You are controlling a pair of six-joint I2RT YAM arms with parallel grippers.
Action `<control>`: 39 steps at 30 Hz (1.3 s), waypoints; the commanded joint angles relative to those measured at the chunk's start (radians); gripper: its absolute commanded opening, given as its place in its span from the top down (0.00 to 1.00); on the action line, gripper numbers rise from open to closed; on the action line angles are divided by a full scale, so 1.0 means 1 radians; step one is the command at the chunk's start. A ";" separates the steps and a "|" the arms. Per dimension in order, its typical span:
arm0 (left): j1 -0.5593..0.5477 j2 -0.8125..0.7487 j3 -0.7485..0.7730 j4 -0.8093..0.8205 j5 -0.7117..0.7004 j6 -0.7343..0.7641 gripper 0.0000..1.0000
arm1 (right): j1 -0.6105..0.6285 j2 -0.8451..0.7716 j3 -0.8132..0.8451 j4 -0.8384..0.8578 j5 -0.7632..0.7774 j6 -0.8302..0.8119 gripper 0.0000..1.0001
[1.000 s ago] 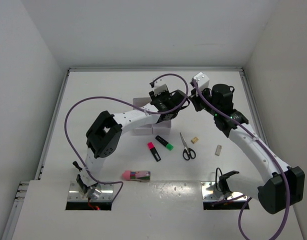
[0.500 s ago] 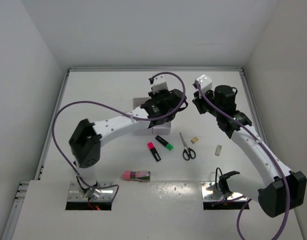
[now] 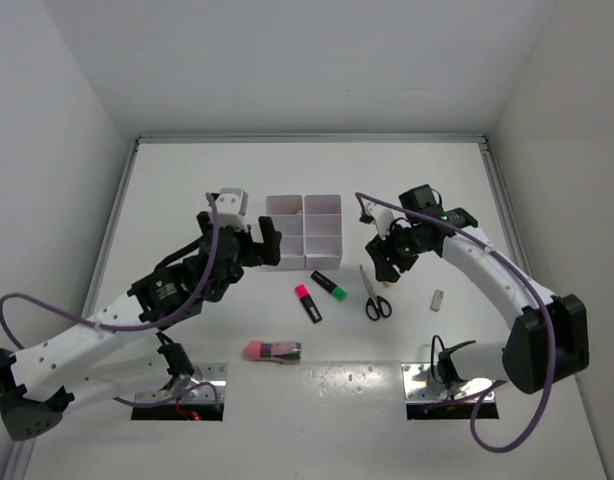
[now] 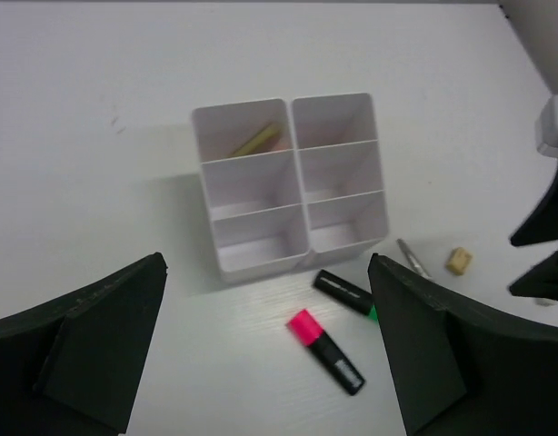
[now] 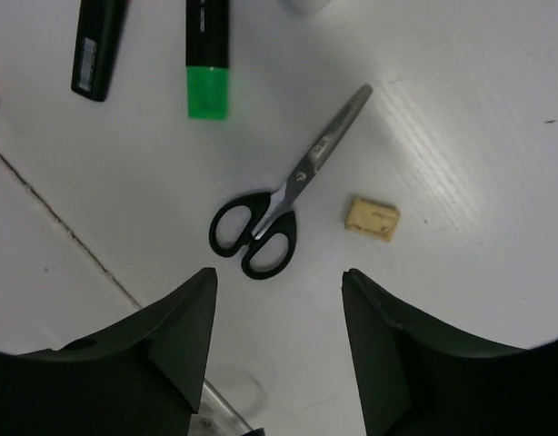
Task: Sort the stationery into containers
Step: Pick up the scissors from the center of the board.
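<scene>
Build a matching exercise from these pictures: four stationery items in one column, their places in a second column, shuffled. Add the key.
Items
1. scissors
2. yellow pen
3. pink-capped highlighter
4. beige eraser

Places
A. inside a far corner compartment of the white tray
B. beside the scissors' blades, on the side away from the tray
C. between the green-capped highlighter and the beige eraser
D. outside the tray's near wall, next to the green-capped highlighter

Pairs: 1-C, 2-A, 3-D, 4-B

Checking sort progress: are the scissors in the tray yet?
No, the scissors lie on the table, outside the tray.
</scene>
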 commanded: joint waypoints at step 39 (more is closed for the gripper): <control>0.094 -0.262 -0.225 0.100 0.043 0.128 0.01 | 0.104 0.438 -0.002 -0.015 0.133 0.317 0.53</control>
